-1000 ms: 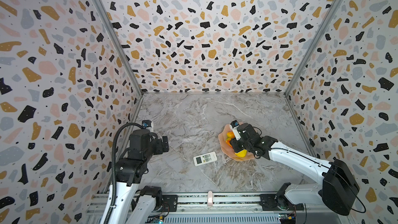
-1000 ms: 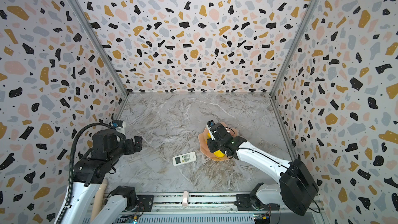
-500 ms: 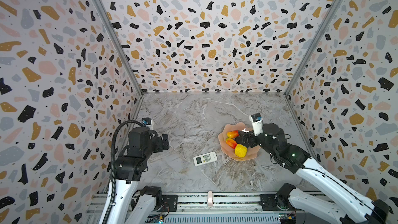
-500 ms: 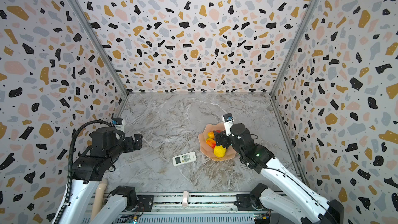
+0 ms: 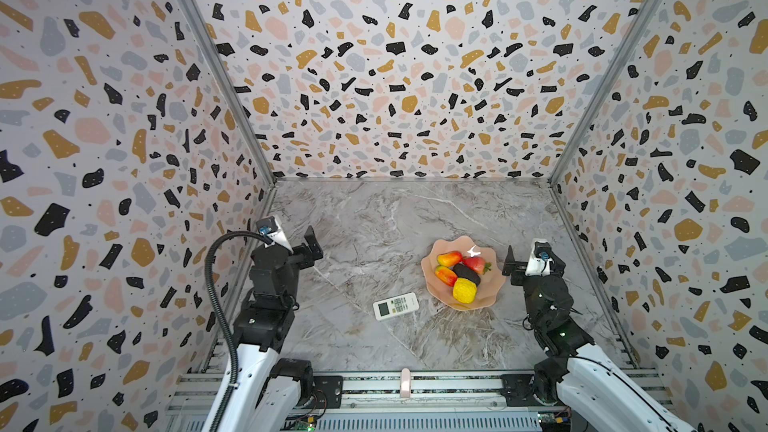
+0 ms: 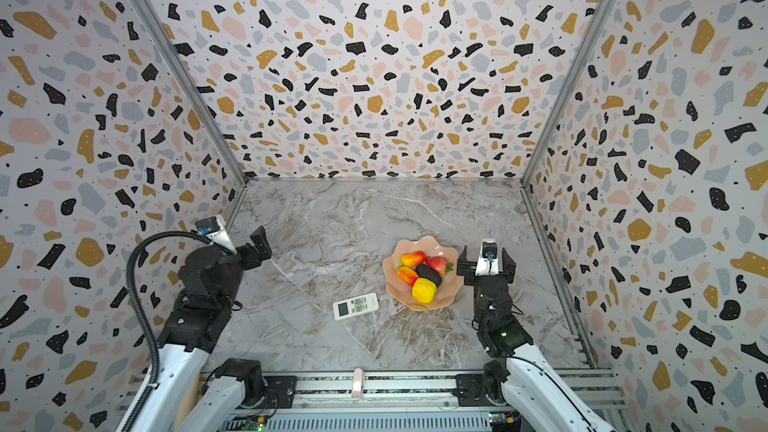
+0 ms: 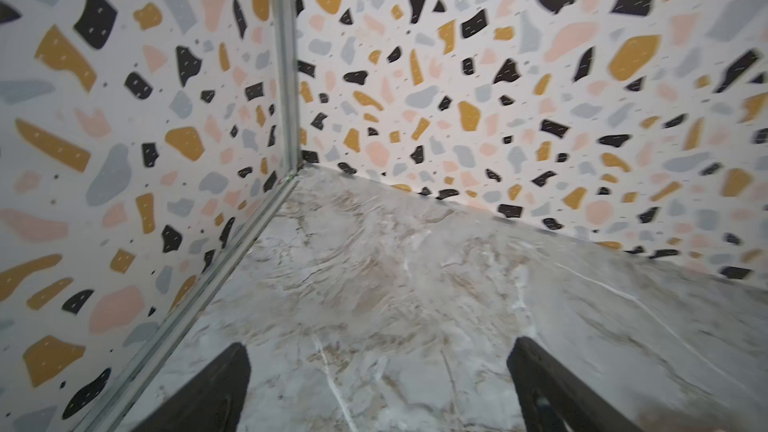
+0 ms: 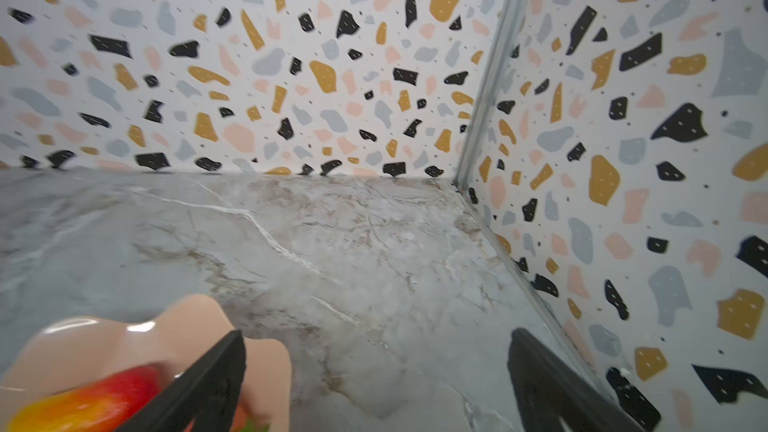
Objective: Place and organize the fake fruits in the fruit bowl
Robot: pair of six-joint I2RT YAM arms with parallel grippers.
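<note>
The salmon-pink fruit bowl point(image 5: 491, 289) point(image 6: 452, 284) sits right of the floor's middle in both top views. In it lie the fake fruits: a bumpy yellow ball point(image 5: 464, 289) point(image 6: 424, 289), a red strawberry point(image 5: 476, 264), a blackish oval point(image 5: 466, 274) and two red-orange ovals point(image 5: 449, 258) point(image 5: 445, 275). My right gripper point(image 5: 534, 261) point(image 8: 376, 359) is open and empty, just right of the bowl. Its wrist view catches the bowl's rim point(image 8: 104, 342) and one oval point(image 8: 83, 401). My left gripper point(image 5: 291, 243) point(image 7: 380, 367) is open and empty near the left wall.
A white remote control point(image 5: 395, 306) point(image 6: 355, 306) lies on the marble floor, left of the bowl and nearer the front. Patterned walls close in the left, back and right sides. A metal rail point(image 5: 403, 384) runs along the front edge.
My right gripper opened, lifted out of the bowl and drew back to the right, uncovering the fruits. The left arm moved a little, its gripper turning and shifting toward the back.
</note>
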